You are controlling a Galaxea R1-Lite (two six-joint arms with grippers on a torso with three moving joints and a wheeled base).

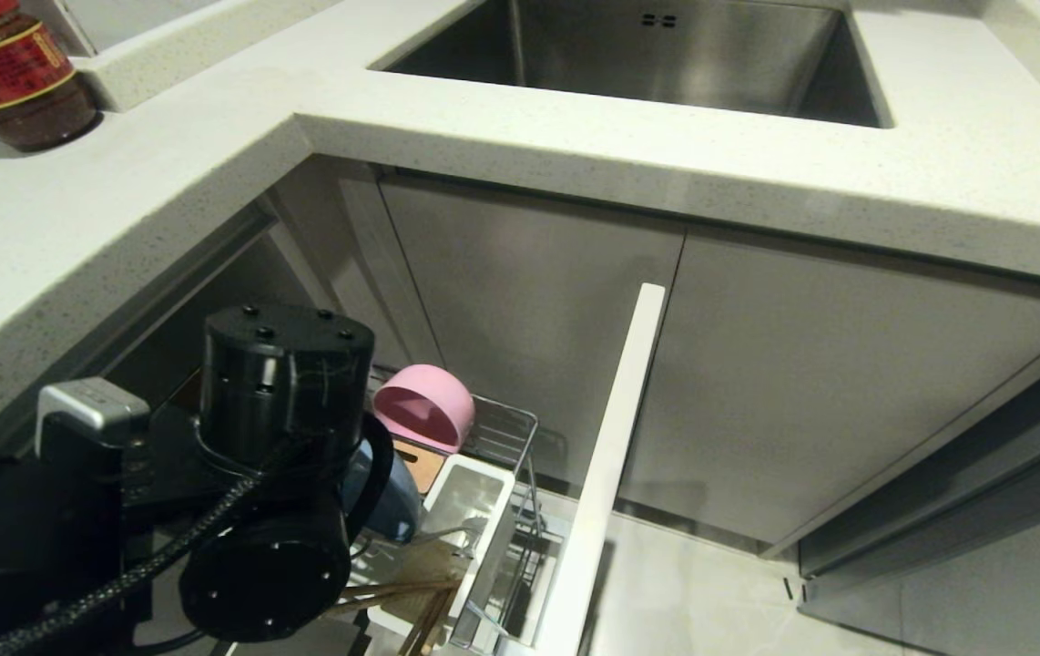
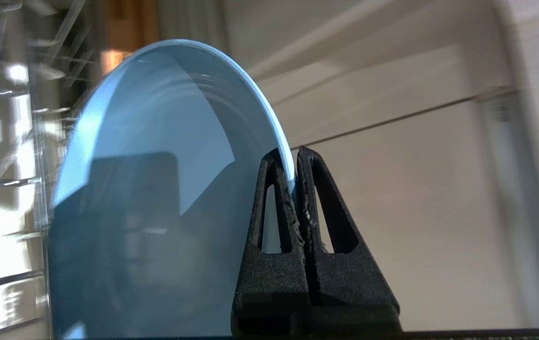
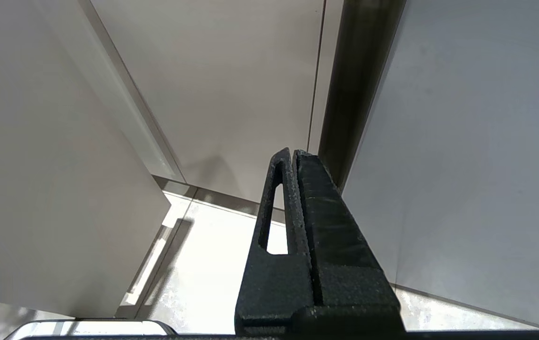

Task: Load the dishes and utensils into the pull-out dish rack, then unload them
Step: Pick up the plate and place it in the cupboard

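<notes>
My left gripper (image 2: 293, 153) is shut on the rim of the light blue plate (image 2: 165, 189), which stands on edge beside the blurred chrome wires of the pull-out dish rack (image 2: 10, 179). From the head view my left arm covers most of the plate (image 1: 392, 506) over the rack (image 1: 511, 428). The pink bowl (image 1: 424, 410) lies on its side at the rack's back. Wooden chopsticks (image 1: 415, 597) sit by the white utensil holder (image 1: 474, 510). My right gripper (image 3: 293, 152) is shut on nothing, parked near the cabinet fronts.
The rack's pale front panel (image 1: 611, 474) juts out toward me. Above it runs the speckled countertop (image 1: 575, 155) with the steel sink (image 1: 647, 55). A red-labelled jar (image 1: 10, 73) stands at the far left. Grey cabinet doors (image 1: 811, 392) close off the right.
</notes>
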